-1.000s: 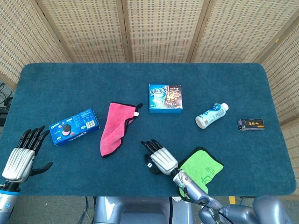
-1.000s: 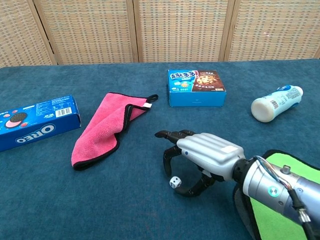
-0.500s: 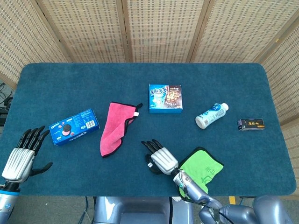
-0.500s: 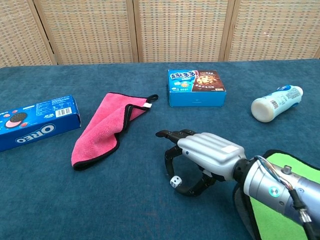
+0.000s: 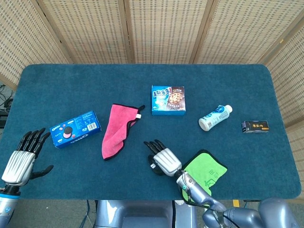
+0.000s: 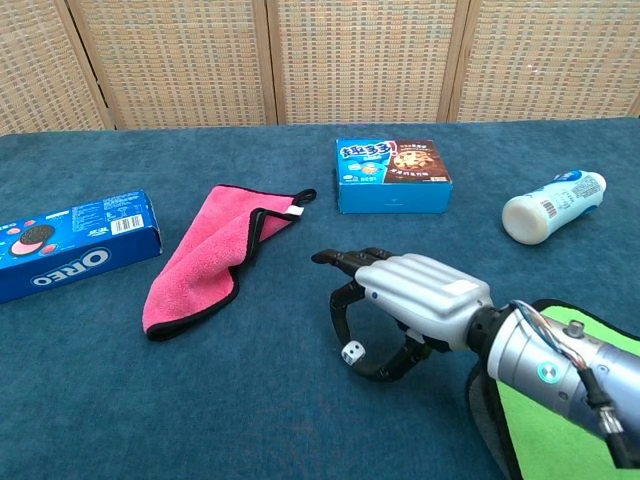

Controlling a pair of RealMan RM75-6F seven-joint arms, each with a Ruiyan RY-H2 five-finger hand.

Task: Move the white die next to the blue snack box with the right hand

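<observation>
Your right hand (image 6: 405, 305), low centre in the chest view, has crept slightly up-frame with fingers curled around the white die (image 6: 352, 352), which looks pinched but barely off the cloth, far from the blue snack box (image 6: 392, 177).

Right robot hand (image 6: 400, 300) curled low; left robot hand (image 5: 21, 161) spread
</observation>
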